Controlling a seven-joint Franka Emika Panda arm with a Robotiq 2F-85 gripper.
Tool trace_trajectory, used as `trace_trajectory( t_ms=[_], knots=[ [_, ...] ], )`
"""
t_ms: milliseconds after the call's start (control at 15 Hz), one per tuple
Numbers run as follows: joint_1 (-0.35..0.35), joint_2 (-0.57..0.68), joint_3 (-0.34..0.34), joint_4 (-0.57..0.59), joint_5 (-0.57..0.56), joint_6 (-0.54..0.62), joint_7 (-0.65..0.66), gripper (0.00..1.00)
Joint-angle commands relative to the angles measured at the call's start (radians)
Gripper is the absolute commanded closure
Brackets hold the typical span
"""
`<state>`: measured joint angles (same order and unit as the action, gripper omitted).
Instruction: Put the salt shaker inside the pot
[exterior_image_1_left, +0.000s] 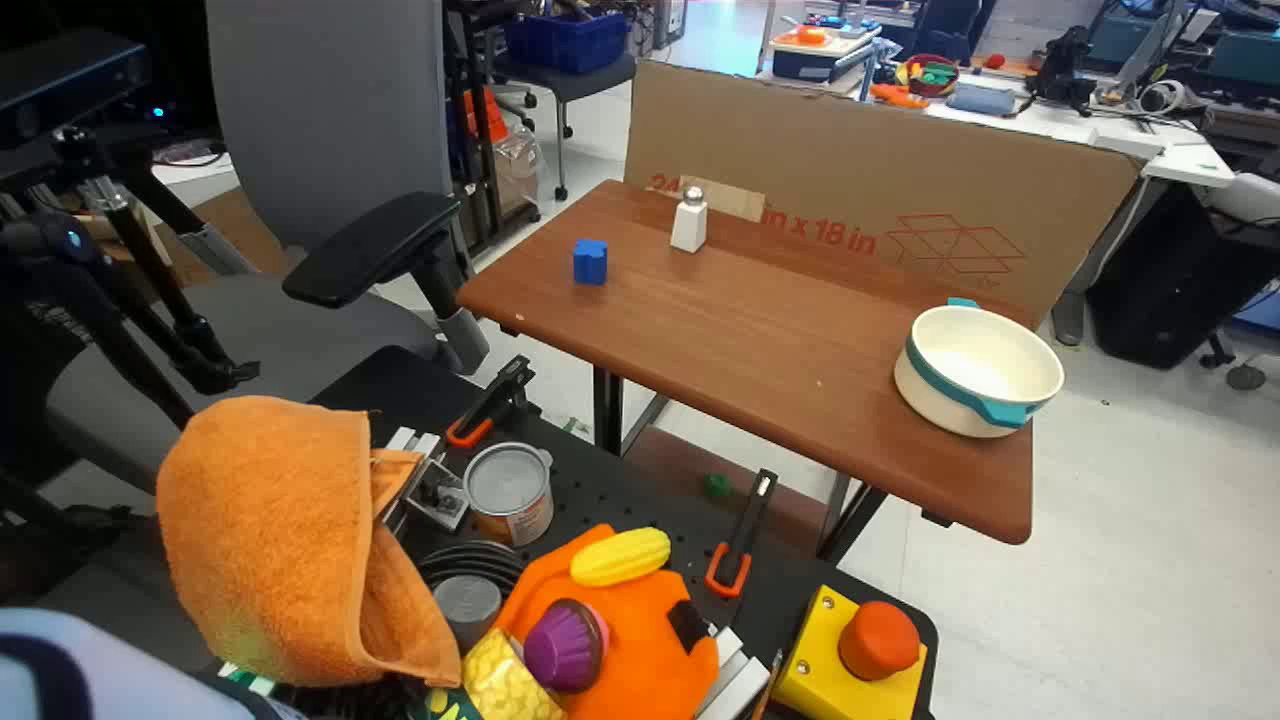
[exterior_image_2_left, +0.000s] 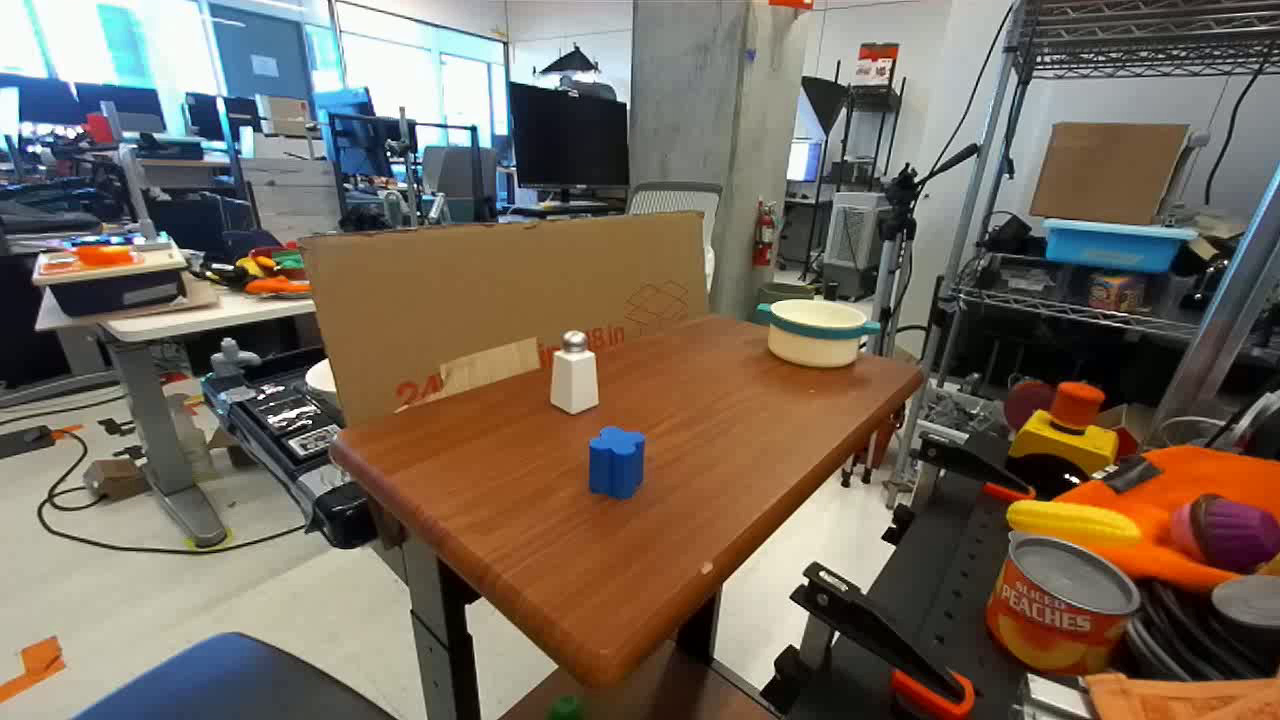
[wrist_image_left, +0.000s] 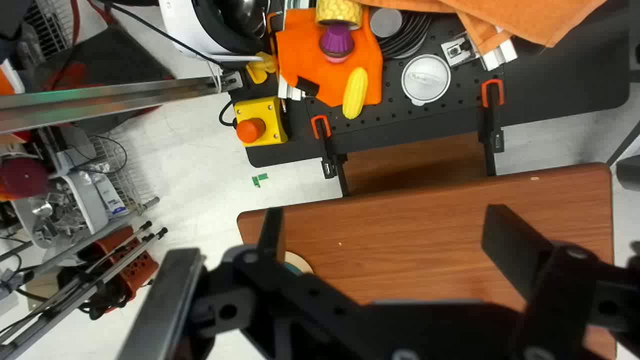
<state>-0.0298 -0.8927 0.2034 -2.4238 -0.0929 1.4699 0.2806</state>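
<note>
In the wrist view the gripper (wrist_image_left: 385, 222) has its two fingers (wrist_image_left: 272, 232) spread wide, with the brown table (exterior_image_1_left: 780, 330) showing between them. The salt shaker (exterior_image_1_left: 689, 226), white and tapered under a metal cap, stands upright on that table, near the far edge and just in front of a cardboard sheet (exterior_image_1_left: 820, 150) in both exterior views. A blue block (exterior_image_2_left: 616, 462) stands nearer than the shaker and apart from it. The pot (exterior_image_1_left: 940, 402), cream with a teal band and handles, sits mouth up at the right end of the table in both exterior views, well apart from the shaker; in the wrist view a curved piece of cream and teal shows beside the finger at the left, the rest hidden. On the near side in an exterior view runs a black bench (exterior_image_1_left: 600, 490) bearing an orange towel (exterior_image_1_left: 270, 540) at the left, a tin (exterior_image_1_left: 515, 500), a yellow corn cob (exterior_image_1_left: 620, 557) and a purple cupcake (exterior_image_1_left: 562, 647) on an orange sheet (exterior_image_1_left: 650, 640), and a yellow box (exterior_image_1_left: 820, 660) with a red-orange button (exterior_image_1_left: 880, 640) at the right.
</note>
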Motion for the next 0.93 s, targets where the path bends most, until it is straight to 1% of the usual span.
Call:
trace_trajectory(
  t_ms=[0,400,467,600,667,733,867],
  knots=[
    [0.013,0.004,-0.008,0.003,-0.006,-0.003,0.008,0.0],
    [0.013,0.004,-0.008,0.003,-0.006,-0.003,0.008,0.0],
    [0.007,0.017,0.001,-0.01,-0.021,0.015,0.014,0.0],
    [0.004,0.056,0.006,-0.031,-0.032,0.093,0.021,0.0],
    [0.002,0.101,0.005,-0.034,-0.016,0.152,0.036,0.0],
    [0.005,0.147,-0.007,-0.034,0.026,0.202,0.05,0.0],
    [-0.012,0.28,0.001,-0.023,0.036,0.335,0.087,0.0]
  ],
)
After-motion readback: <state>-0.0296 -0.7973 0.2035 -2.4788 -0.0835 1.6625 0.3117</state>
